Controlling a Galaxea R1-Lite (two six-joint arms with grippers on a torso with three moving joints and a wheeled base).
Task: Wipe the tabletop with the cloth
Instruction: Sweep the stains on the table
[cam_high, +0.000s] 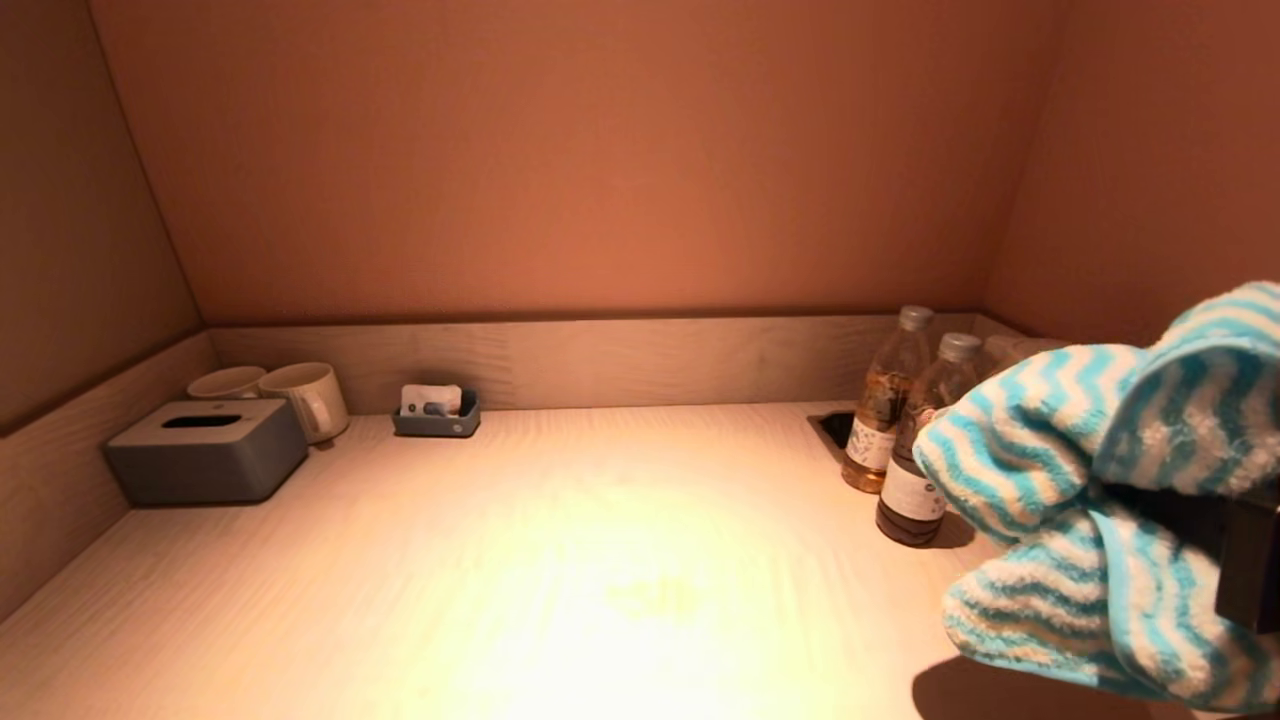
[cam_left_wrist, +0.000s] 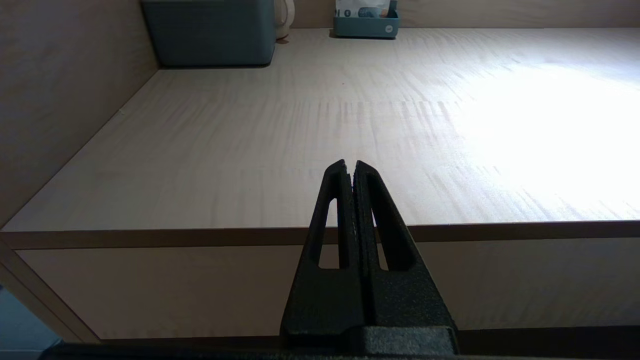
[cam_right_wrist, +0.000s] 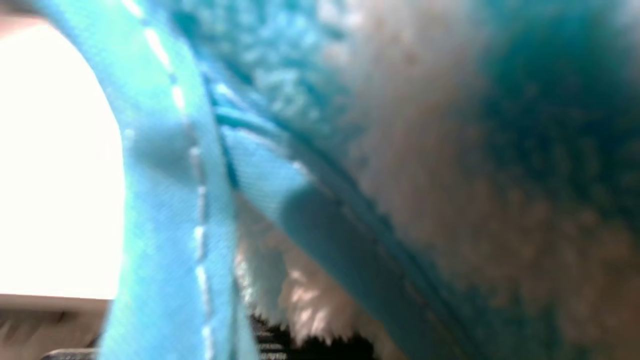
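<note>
A blue-and-white striped terry cloth (cam_high: 1080, 520) is bunched over my right gripper (cam_high: 1190, 520) at the right side, held in the air above the pale wooden tabletop (cam_high: 560, 560). The cloth hides the fingers; only a dark part of the gripper shows through. In the right wrist view the cloth (cam_right_wrist: 350, 150) fills nearly the whole picture. My left gripper (cam_left_wrist: 350, 165) is shut and empty, parked in front of the tabletop's front edge (cam_left_wrist: 200, 235), out of the head view.
A grey tissue box (cam_high: 205, 450), two mugs (cam_high: 305, 395) and a small tray of sachets (cam_high: 436, 412) stand at the back left. Two bottles (cam_high: 915, 450) stand by a recessed socket (cam_high: 835, 428), just left of the cloth. Walls close in three sides.
</note>
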